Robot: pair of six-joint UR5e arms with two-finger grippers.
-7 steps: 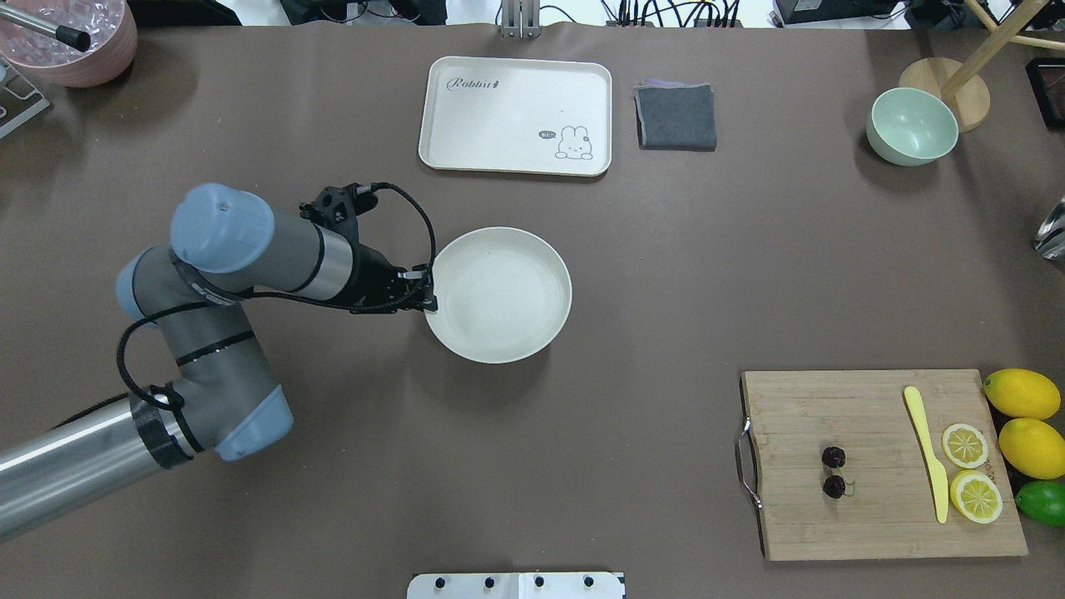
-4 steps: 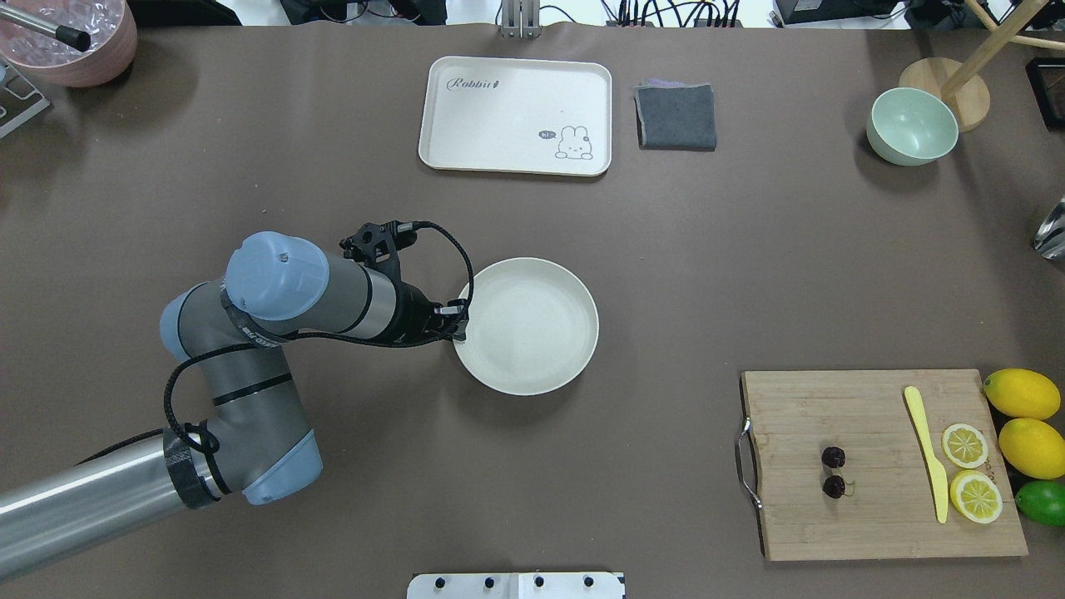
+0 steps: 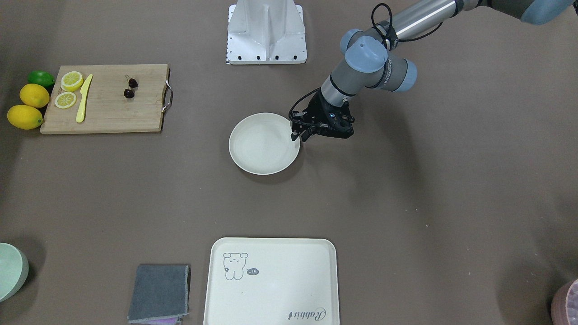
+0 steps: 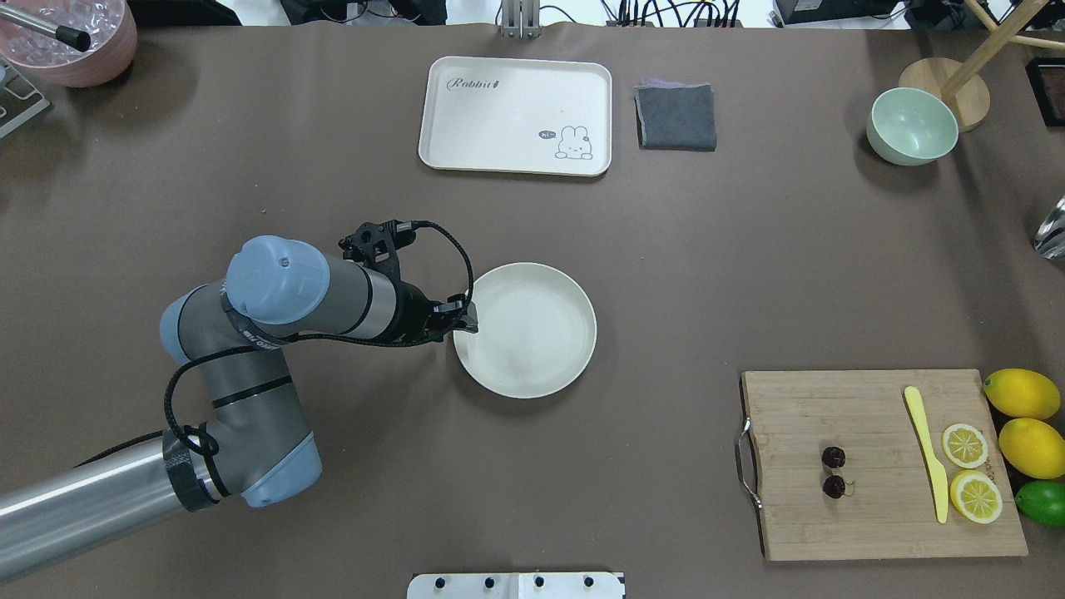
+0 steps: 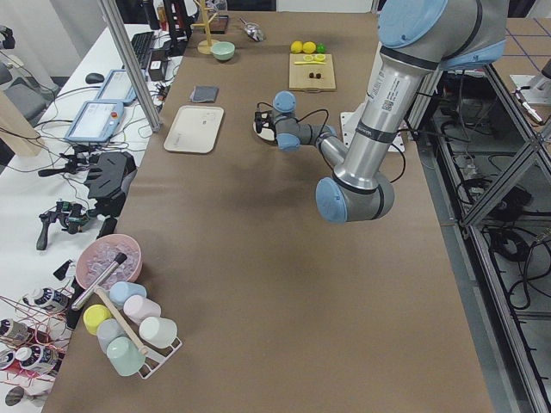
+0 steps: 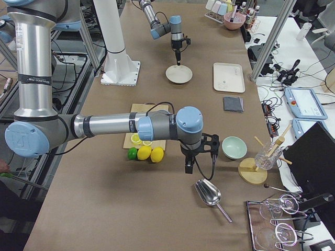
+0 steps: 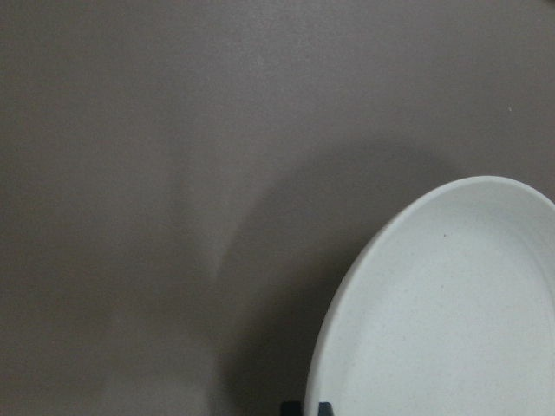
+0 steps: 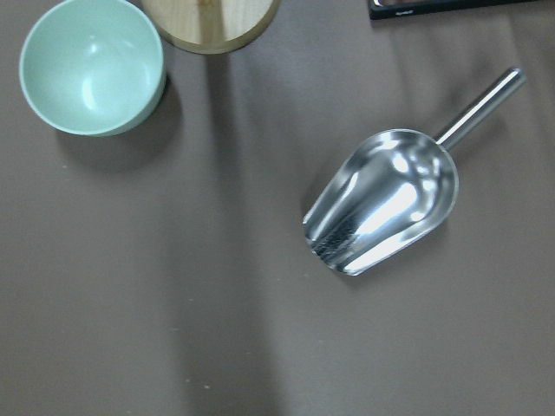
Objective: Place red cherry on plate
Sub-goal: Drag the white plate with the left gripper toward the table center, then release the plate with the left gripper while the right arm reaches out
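The red cherry [image 4: 834, 472] is a pair of tiny dark cherries lying on the wooden cutting board [image 4: 874, 516] at the front right, also seen in the front-facing view [image 3: 131, 88]. The plate [image 4: 532, 333], round and cream-white, rests flat at mid-table with nothing in it. My left gripper [image 4: 468, 320] is at the plate's left rim [image 3: 298, 142] and looks open, its jaws either side of the rim. In the left wrist view the plate [image 7: 451, 303] fills the lower right. My right gripper [image 6: 188, 166] hangs far off near the mint bowl; it is open.
On the board lie a yellow knife [image 4: 928, 457] and two lemon slices [image 4: 965, 445], with whole lemons [image 4: 1022, 393] and a lime beside it. A cream tray [image 4: 516, 112], grey cloth [image 4: 676, 116] and mint bowl [image 4: 911, 125] line the far side. A metal scoop [image 8: 381, 204] lies under the right wrist.
My left arm dragged the plate toward the front right, then stopped. The plate has since settled a little, and the jaws appear to have loosened from its rim.
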